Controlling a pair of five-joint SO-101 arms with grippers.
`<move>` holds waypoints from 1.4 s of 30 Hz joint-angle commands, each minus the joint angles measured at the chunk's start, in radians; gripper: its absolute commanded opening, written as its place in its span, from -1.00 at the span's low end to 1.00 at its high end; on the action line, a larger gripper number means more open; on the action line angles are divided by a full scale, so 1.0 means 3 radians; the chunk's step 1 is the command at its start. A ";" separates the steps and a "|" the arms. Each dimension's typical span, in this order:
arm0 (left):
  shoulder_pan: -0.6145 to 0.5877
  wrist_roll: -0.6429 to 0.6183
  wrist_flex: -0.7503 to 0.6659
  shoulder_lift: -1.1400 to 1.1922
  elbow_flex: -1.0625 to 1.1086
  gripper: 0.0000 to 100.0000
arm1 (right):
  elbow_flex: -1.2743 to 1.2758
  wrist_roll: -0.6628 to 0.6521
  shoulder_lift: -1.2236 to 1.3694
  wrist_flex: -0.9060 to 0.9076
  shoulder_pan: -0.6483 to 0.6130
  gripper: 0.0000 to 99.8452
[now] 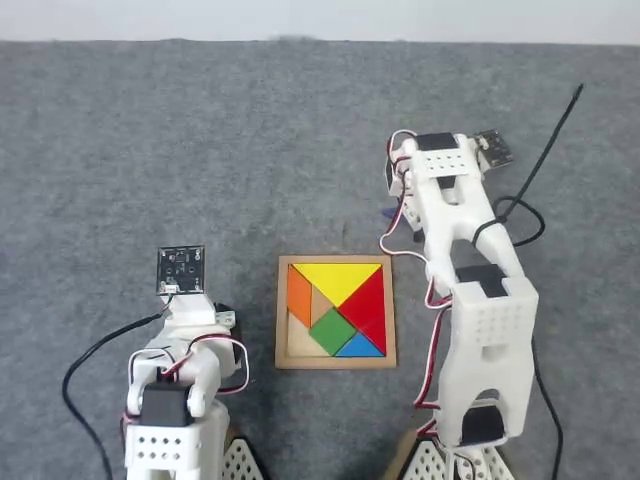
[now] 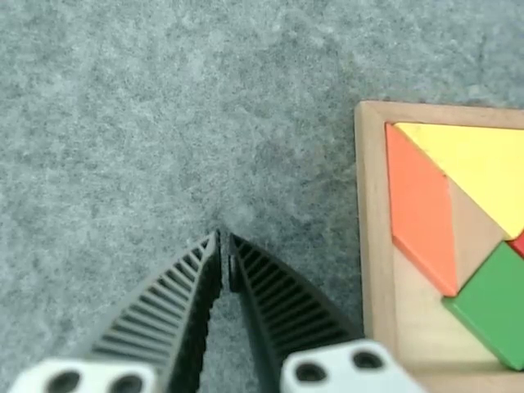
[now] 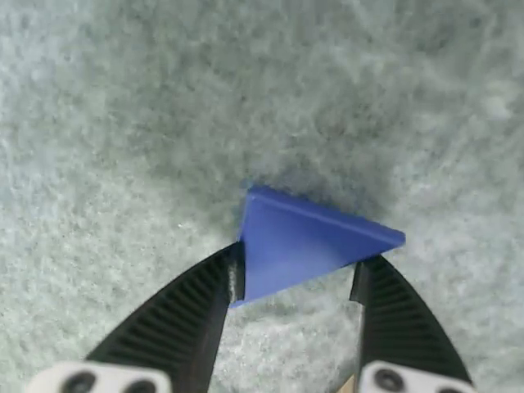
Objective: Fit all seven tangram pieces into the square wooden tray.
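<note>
Left gripper noted nearest, over bare grey carpet just left of the square wooden tray; its fingers are pressed together, nothing held, and a strip of carpet is left between them and the tray's left rim. Inside the tray, five pieces are seen lying flat: orange parallelogram along the left wall, yellow triangle against the far wall, red triangle against the right wall, green square at the middle, light-blue triangle in the near right corner. Bare wood is exposed at the tray's near left corner and in a small gap beside the orange piece. Beyond the tray's far right corner, the right gripper is held low over the carpet, pinched on a dark-blue triangle. Wide open carpet lies beyond the tray and to its left.
</note>
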State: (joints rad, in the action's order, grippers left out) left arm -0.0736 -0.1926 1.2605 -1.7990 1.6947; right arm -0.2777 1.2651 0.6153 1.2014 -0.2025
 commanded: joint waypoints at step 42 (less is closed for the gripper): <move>-0.0020 0.0031 0.0005 -0.0066 -0.0038 -0.97 | -0.0169 -0.1708 -0.0673 0.0949 -0.0412 -0.99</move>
State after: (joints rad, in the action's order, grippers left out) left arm -0.0736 -0.1926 1.2605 -1.7990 1.6947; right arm -0.3115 0.8554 0.5217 1.4300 -0.2624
